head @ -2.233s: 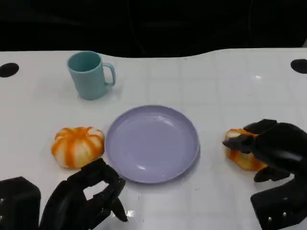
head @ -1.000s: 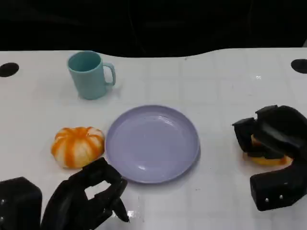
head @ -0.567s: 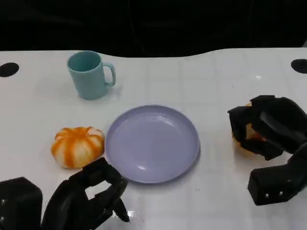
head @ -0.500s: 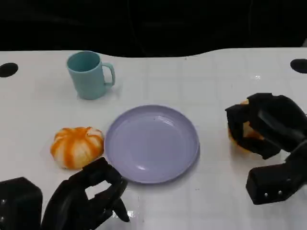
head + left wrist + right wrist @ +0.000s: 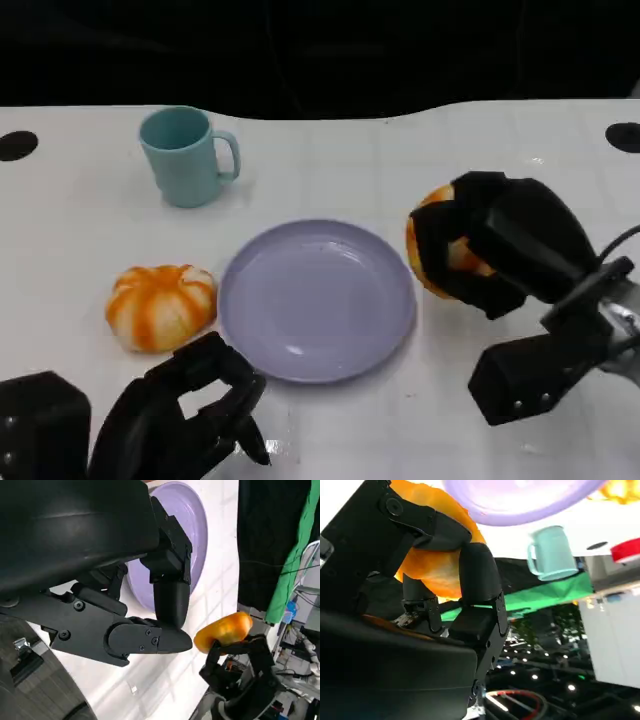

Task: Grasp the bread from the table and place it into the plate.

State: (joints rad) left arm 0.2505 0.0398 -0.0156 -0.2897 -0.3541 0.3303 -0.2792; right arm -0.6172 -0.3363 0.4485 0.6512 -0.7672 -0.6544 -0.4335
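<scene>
My right hand (image 5: pixel 500 255) grips an orange bread roll (image 5: pixel 440 255) and holds it above the table, just right of the lavender plate (image 5: pixel 316 300). The same roll (image 5: pixel 432 560) sits between the black fingers (image 5: pixel 477 575) in the right wrist view, with the plate's rim (image 5: pixel 520 502) beyond it. In the left wrist view the roll (image 5: pixel 222 630) hangs past the plate (image 5: pixel 192 535). A second orange-and-white roll (image 5: pixel 162 305) lies on the table left of the plate. My left hand (image 5: pixel 185 415) hovers above the table at the front left, fingers curled with nothing in them.
A teal mug (image 5: pixel 185 155) stands at the back left of the white table (image 5: pixel 330 170), also visible as the mug (image 5: pixel 550 555) in the right wrist view. Two dark round holes (image 5: pixel 18 145) mark the table's far corners.
My right hand closed on the right-hand roll, lifted it off the table and carried it left toward the plate. The left hand and the other roll have stayed put.
</scene>
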